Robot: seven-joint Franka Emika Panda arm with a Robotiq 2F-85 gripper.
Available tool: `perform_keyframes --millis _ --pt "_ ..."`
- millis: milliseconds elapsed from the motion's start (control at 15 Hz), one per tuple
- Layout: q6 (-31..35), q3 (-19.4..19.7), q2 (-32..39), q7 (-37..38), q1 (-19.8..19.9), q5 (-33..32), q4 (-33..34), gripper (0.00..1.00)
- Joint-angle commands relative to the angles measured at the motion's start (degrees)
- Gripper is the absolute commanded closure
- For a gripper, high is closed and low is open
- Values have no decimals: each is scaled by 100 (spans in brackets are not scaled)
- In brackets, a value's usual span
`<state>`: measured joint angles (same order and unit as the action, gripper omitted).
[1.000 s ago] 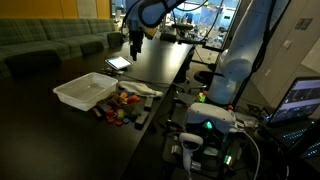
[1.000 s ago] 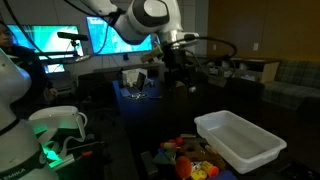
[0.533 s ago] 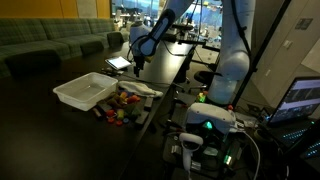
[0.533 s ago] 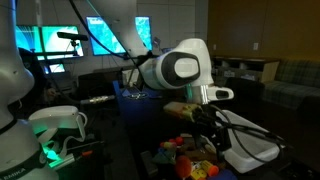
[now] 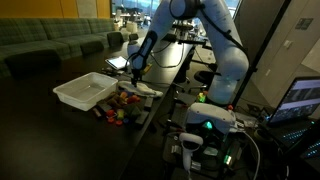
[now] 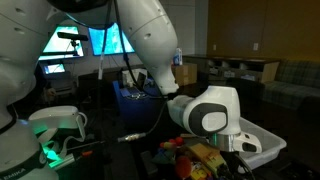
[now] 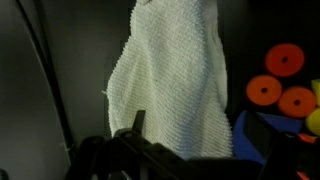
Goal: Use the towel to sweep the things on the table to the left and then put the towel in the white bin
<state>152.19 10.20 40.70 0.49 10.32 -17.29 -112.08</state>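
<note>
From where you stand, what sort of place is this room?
Probably a robotics lab or office lounge: a green couch along the wall, lit monitors behind, and a robot arm beside a dark table.

White towel [image 7: 170,85] (crumpled) beside toys [image 7: 264,90]

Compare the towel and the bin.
The towel is limp, woven cloth lying rumpled; the bin is a stiff, open rectangular box. The towel lies right below the gripper; the bin stands apart from it. The towel holds nothing; the bin could, though it looks empty. Both are white and rest on the dark table.
</note>
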Motion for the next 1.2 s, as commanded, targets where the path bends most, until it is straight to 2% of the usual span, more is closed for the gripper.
perform_keyframes --millis 0,533,600,667,733,800,1133 --pt "-122 -58 771 -277 219 479 863 0" --pt "-486 -191 1685 -540 708 1123 1976 0" --pt "-598 -216 1759 -621 759 1151 2066 12" --pt "-685 -234 1828 -654 786 1186 2165 16" --pt "-815 -258 1840 -717 821 1207 2221 32" --pt "-913 -288 1874 -772 844 1222 2294 42" --pt "-1327 -231 1734 -962 785 1126 2329 80"
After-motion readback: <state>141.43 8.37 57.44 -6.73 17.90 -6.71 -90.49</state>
